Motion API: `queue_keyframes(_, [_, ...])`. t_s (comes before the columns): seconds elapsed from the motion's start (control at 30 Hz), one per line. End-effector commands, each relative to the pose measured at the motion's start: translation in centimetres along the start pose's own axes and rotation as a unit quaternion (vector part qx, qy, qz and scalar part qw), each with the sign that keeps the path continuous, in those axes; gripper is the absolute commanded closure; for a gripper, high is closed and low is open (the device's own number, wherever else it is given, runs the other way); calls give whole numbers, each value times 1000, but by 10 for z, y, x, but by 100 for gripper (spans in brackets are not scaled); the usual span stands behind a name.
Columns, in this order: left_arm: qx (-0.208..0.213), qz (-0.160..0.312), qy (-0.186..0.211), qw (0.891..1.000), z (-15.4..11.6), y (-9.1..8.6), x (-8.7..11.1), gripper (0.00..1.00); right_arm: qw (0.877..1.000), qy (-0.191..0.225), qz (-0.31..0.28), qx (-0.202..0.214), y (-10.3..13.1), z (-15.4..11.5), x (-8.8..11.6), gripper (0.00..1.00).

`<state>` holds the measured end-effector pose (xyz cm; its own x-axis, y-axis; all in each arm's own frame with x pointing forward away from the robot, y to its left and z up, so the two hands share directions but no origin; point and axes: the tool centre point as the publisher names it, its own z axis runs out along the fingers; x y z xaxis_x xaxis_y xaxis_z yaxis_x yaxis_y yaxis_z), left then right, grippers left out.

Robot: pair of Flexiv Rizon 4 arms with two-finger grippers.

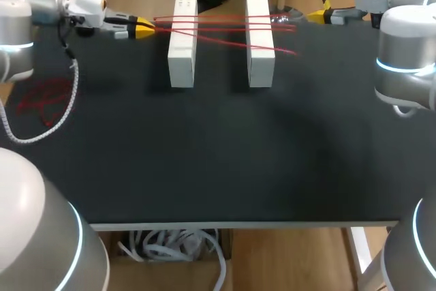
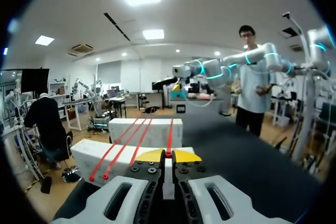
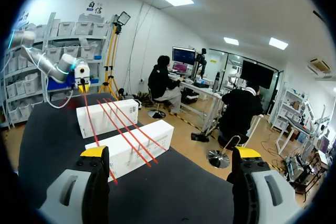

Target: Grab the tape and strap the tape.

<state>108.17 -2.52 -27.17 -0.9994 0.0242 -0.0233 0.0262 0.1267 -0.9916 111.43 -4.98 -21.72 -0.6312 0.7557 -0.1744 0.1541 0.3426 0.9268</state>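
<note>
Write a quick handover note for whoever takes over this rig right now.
Left gripper: shut on the end of one red tape, just beside the left white block.
Right gripper: open and empty, beyond the right white block.
The other red tapes lie loose across both blocks.
Done: one tape grabbed.
Left: the strapping, not yet begun.

Robotics lab, left arm (image 1: 27, 11), right arm (image 1: 405, 59), black bench table (image 1: 218, 168)
</note>
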Motion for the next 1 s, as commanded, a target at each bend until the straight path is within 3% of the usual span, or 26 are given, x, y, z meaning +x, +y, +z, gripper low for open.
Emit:
queue_keyframes(0.03, [-42, 0, -29, 999, 0, -21, 20, 100, 1000, 1, 0, 1, 0, 0, 0, 0])
queue_keyframes(0.53, [-100, 31, -36, 994, 1, -74, 40, 100, 1000, 1, 0, 1, 0, 0, 0, 0])
queue_keyframes(0.83, [-95, 43, -23, 994, 8, -96, 50, 100, 1000, 1, 0, 1, 0, 0, 0, 0])
queue_keyframes(1.0, [-59, 42, -30, 997, 10, -103, 51, 100, 1000, 1, 0, 1, 0, 0, 0, 0])
